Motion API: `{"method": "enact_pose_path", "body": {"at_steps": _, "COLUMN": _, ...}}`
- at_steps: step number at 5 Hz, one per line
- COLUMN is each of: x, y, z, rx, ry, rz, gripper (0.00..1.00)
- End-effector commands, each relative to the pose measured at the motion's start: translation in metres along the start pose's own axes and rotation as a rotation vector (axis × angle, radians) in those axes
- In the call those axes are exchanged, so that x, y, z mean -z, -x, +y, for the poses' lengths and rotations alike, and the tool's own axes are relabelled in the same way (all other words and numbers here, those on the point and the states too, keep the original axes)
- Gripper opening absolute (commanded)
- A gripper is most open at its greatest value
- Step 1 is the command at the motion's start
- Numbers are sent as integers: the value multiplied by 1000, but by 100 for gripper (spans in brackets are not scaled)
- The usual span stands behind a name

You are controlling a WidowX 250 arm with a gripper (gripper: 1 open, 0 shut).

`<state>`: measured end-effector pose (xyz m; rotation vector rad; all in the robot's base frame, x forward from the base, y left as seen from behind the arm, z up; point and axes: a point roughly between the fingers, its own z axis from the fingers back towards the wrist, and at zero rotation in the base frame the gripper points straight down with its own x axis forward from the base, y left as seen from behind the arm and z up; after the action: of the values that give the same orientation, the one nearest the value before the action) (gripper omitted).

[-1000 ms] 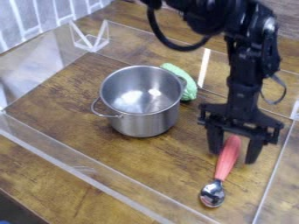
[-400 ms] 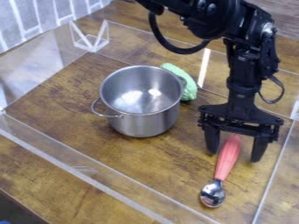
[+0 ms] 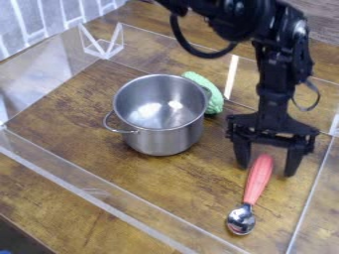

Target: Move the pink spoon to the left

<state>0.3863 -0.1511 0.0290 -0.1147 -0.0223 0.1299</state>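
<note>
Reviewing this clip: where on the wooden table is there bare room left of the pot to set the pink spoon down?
Bare wood lies left of the pot, out to the clear wall, and in front of it toward the near edge. The right side is crowded: the pink spoon, the open tool over its handle, and the green object behind the pot.

Dark wooden worktop [image 3: 79,189] with visible plank grain, clear plastic walls [image 3: 34,74] fencing it well left of the tool and along the near edge, glare on the panels, a folded clear corner piece [image 3: 99,40] far behind-left, soft even light
</note>
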Motion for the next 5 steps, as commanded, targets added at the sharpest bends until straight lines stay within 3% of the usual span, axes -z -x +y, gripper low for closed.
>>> {"method": "enact_pose_path", "body": {"at_steps": 1, "x": -22, "y": -13, "z": 2, "rx": -17, "ry": 37, "rz": -63, "gripper": 100}}
{"method": "enact_pose_path", "body": {"at_steps": 4, "x": -24, "y": -12, "z": 5, "rx": -72, "ry": 37, "rz": -46, "gripper": 100}}
{"method": "enact_pose_path", "body": {"at_steps": 5, "x": -23, "y": -2, "z": 3, "rx": -113, "ry": 21, "rz": -37, "gripper": 0}}
